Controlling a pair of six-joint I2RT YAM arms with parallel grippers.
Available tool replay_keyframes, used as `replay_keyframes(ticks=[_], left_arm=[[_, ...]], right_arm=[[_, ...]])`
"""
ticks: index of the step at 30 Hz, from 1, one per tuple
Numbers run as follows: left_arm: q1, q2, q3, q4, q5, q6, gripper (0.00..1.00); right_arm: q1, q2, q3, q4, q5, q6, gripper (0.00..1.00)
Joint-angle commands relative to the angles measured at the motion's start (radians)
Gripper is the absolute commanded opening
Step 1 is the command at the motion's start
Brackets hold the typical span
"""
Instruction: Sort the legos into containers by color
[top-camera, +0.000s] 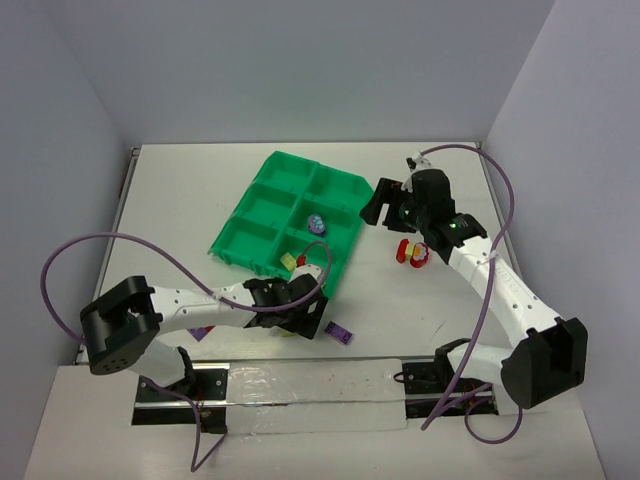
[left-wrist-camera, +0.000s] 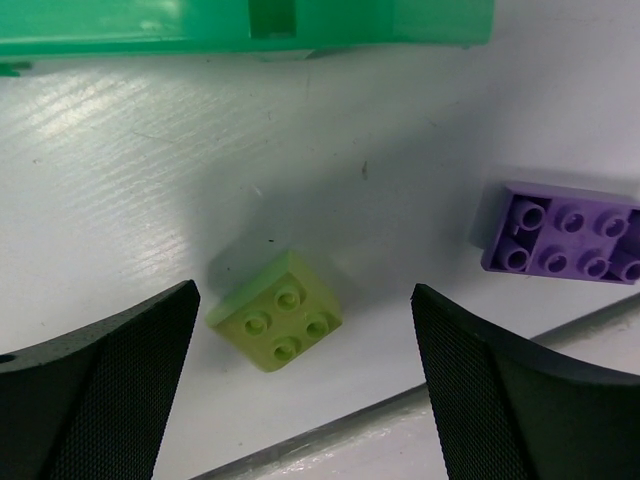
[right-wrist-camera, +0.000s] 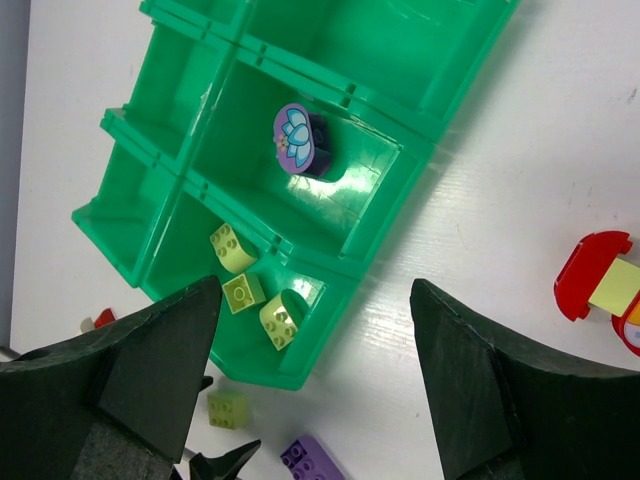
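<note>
Tabletop (top-camera: 200, 190) white, green tray (top-camera: 238, 252), grey walls (top-camera: 300, 70)

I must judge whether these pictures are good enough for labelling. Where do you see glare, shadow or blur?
Left wrist view: streaky glare on the table, a soft shadow beside the yellow-green brick, and the edge of the green tray is blurred. Right wrist view: bright reflections on the tray's inner walls. Top external view: even light, with faint glare on the shiny strip at the near edge.
</note>
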Motion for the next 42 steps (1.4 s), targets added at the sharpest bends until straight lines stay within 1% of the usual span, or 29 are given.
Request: replay_keyframes(ticks=[1,8,13,18,19,21,22,23,25,29,30,31,35,38,39,41,42], left_arm=[[-0.017,0.018,0.014,0.012,-0.001,-0.035,0.93],[-0.03,0.022,0.006,0.011,0.008,-0.052,0.88],[-0.084,0.036,0.017,-0.024,0.006,-0.092,0.85],[-0.116,0.05,0.011,-0.04,-0.053,-0.14,0.8],[-0.116,0.053,0.015,-0.046,-0.066,-0.143,0.78],[-0.117,0.059,0.025,-0.055,-0.098,-0.157,0.72],[-0.118,0.06,0.028,-0.058,-0.122,-0.168,0.66],[-0.118,0.059,0.031,-0.055,-0.154,-0.17,0.57],[-0.117,0.059,0.031,-0.05,-0.19,-0.168,0.44],[-0.116,0.059,0.086,-0.109,-0.255,-0.16,0.06],[-0.116,0.054,0.088,-0.125,-0.256,-0.157,0.05],[-0.115,0.034,0.111,-0.156,-0.265,-0.153,0.01],[-0.099,-0.074,0.156,-0.213,-0.27,-0.131,0.0],[-0.026,-0.177,0.215,-0.229,-0.245,-0.101,0.0],[-0.024,-0.195,0.216,-0.229,-0.236,-0.095,0.0],[0.065,-0.228,0.266,-0.225,-0.203,-0.079,0.0],[0.092,-0.238,0.283,-0.224,-0.187,-0.069,0.0]], right_arm=[[-0.005,-0.032,-0.004,0.015,-0.002,-0.007,0.84],[-0.005,-0.025,-0.004,0.025,-0.019,-0.002,0.84],[-0.005,-0.03,-0.008,0.021,-0.014,-0.002,0.84],[-0.004,-0.029,-0.015,0.032,-0.025,0.004,0.84],[-0.005,-0.028,-0.015,0.036,-0.031,0.005,0.84],[-0.005,-0.028,-0.014,0.038,-0.038,0.006,0.84],[-0.005,-0.028,-0.013,0.037,-0.039,0.006,0.84],[-0.005,-0.027,-0.012,0.035,-0.04,0.005,0.84],[-0.005,-0.028,-0.012,0.032,-0.04,0.003,0.84],[-0.003,-0.043,-0.01,0.023,-0.037,-0.002,0.84],[-0.004,-0.046,-0.012,0.022,-0.036,-0.002,0.84],[-0.005,-0.052,-0.013,0.021,-0.033,-0.002,0.84],[-0.005,-0.069,-0.014,0.02,-0.025,-0.002,0.84],[-0.003,-0.079,-0.013,0.016,-0.02,-0.005,0.84],[-0.003,-0.08,-0.012,0.011,-0.02,-0.008,0.84],[-0.005,-0.083,-0.012,0.0,-0.014,-0.012,0.84],[-0.006,-0.084,-0.012,-0.003,-0.016,-0.012,0.84]])
